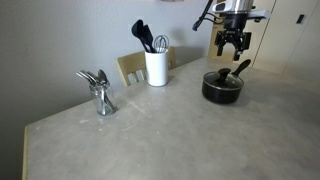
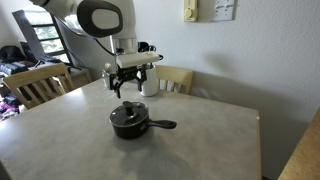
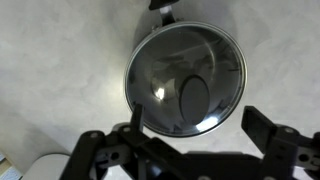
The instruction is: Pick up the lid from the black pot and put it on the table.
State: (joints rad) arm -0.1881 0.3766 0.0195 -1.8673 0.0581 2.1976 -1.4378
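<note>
The black pot [image 1: 222, 88] stands on the light grey table [image 1: 150, 135] with its long handle angled up. It also shows in an exterior view [image 2: 129, 122]. The clear glass lid [image 3: 186, 80] with its metal rim sits on the pot and fills the upper wrist view; its dark knob [image 3: 194, 96] is near the centre. My gripper [image 1: 231, 45] hangs open and empty above the pot, seen also in an exterior view [image 2: 126, 84]. In the wrist view its fingers [image 3: 192, 130] straddle the near side of the lid without touching it.
A white utensil holder [image 1: 156, 67] with black utensils and a whisk stands at the table's back edge. A glass holder with spoons [image 1: 101, 98] stands on the table. Wooden chairs [image 2: 40, 82] stand round the table. A wall runs behind.
</note>
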